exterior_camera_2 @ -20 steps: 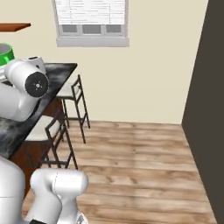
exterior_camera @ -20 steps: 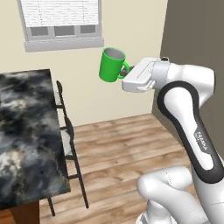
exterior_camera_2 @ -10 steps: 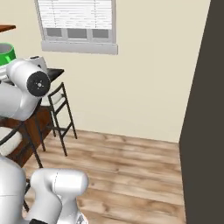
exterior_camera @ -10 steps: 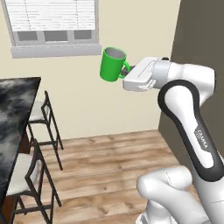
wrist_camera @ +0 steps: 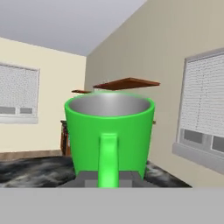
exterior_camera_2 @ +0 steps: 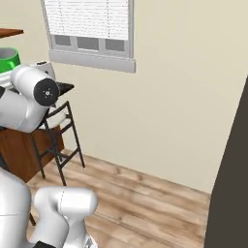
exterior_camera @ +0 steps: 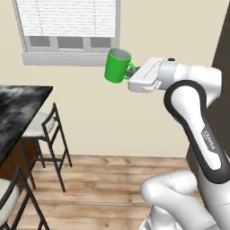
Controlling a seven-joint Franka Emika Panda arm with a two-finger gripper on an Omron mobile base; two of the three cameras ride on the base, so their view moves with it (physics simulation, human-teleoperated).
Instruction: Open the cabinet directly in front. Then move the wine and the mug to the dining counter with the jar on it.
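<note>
The gripper (exterior_camera: 133,72) was clamped on the loop handle of the mug (exterior_camera: 117,65), holding it upright in the air at the end of the raised arm, with the window (exterior_camera: 67,27) and the cream wall behind it. In the hand view the mug (wrist_camera: 109,131) stood close before the camera, handle toward it, its pale grey inside showing (the fingers themselves were mostly hidden behind the handle). The dining tabletop (exterior_camera: 15,112) of black veined marble lay well apart from the mug, low at the left of the left base view, with dark-framed stools (exterior_camera: 45,130) beside it. In the right base view the mug's green rim (exterior_camera_2: 8,58) peeked above the arm.
</note>
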